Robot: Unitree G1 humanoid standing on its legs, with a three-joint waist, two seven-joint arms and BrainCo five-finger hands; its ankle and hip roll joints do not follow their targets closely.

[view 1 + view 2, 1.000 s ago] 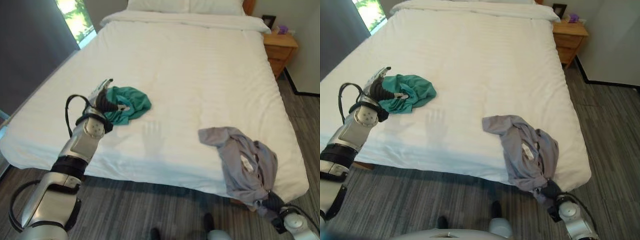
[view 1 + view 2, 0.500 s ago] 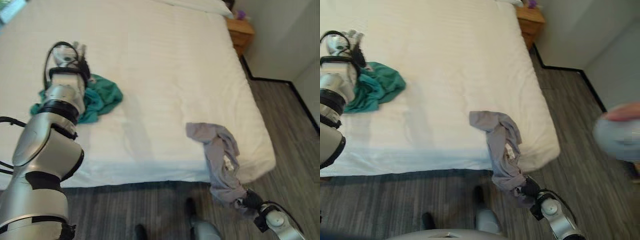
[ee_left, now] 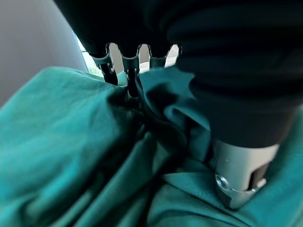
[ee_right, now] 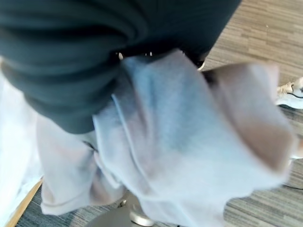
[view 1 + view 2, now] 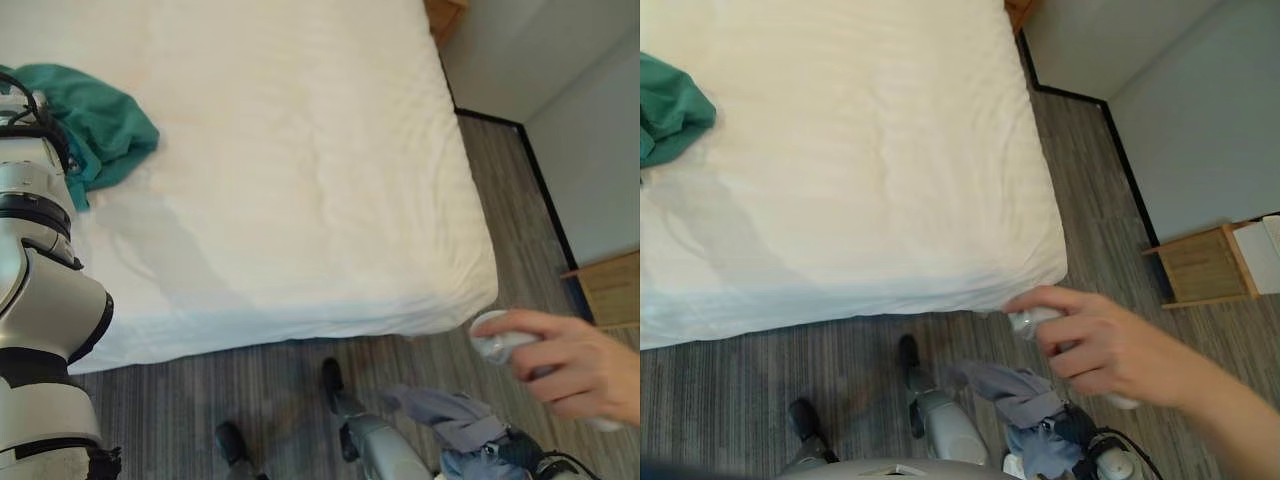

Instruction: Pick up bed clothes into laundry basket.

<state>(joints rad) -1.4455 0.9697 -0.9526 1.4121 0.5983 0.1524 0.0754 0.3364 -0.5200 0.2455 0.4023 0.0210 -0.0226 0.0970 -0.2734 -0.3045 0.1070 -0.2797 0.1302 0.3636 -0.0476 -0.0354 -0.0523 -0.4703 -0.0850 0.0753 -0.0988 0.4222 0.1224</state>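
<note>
A teal garment (image 5: pixel 98 118) lies crumpled on the white bed (image 5: pixel 300 160) near its left side. In the left wrist view my left hand (image 3: pixel 241 179) is on it, fingers (image 3: pixel 128 75) dug into the folds and thumb against the bunched teal cloth (image 3: pixel 71 142). A grey garment (image 5: pixel 1008 392) hangs off the bed over the floor, low at the right. My right hand (image 5: pixel 1077 425) is shut on it. In the right wrist view the grey cloth (image 4: pixel 170 142) drapes down from under the hand's dark cover.
A person's hand (image 5: pixel 1115 350) holding a small white object reaches in from the right, just above the grey garment. A wooden box (image 5: pixel 1205 265) stands by the grey wall at the right. Striped floor (image 5: pixel 180 400) runs along the bed's near edge.
The view has swung to the right. The grey garment has come off the bed and now hangs in my right hand over the floor. A person's hand has come in.
</note>
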